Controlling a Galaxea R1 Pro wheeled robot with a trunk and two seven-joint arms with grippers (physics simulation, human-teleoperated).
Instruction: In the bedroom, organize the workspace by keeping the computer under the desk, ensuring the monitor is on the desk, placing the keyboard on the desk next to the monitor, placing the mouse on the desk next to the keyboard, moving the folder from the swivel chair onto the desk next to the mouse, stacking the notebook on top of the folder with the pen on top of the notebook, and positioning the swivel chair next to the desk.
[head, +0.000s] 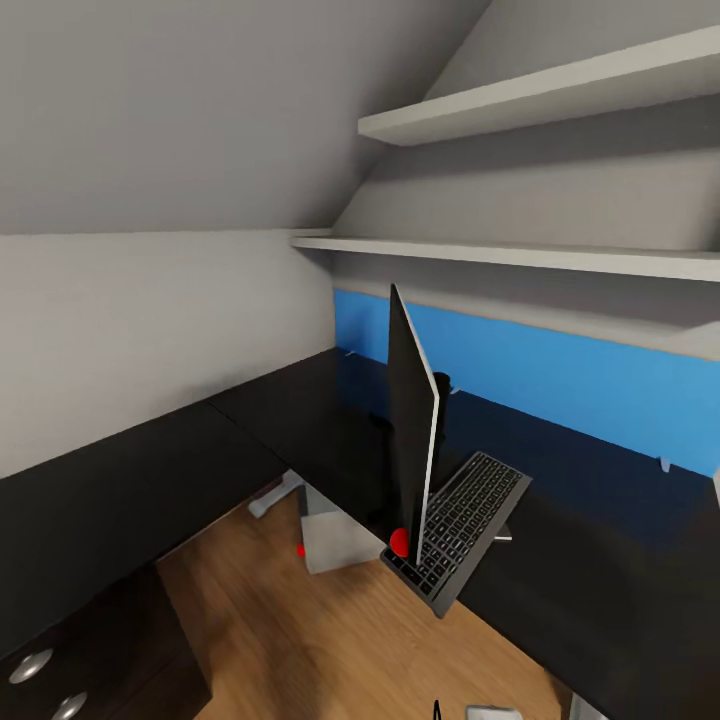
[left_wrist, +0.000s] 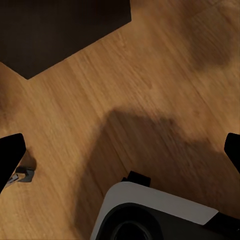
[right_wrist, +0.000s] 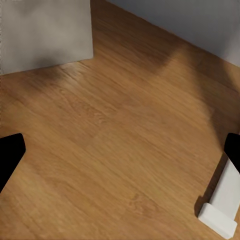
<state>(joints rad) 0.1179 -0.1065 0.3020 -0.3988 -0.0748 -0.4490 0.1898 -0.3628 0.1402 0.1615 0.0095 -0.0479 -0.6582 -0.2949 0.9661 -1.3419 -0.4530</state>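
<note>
I see the black tabletop (head: 300, 420) running into the corner, its near end cut off. The monitor (head: 412, 430) stands edge-on, hiding its screen; the keyboard (head: 462, 530) leans tilted against it. Both the left pincer (left_wrist: 120, 155) and the right pincer (right_wrist: 120, 155) hang spread, empty, over the wooden floor (right_wrist: 115, 135).

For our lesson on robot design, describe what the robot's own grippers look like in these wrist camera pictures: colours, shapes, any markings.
Little of them shows. In the left wrist view, the left gripper appears as two plain black fingertips at the picture's edges, blunt with slanted ends. The right gripper looks the same: matte black fingertips, no markings or cables visible. A white and black rounded part of the robot's own body sits below the left one.
</note>
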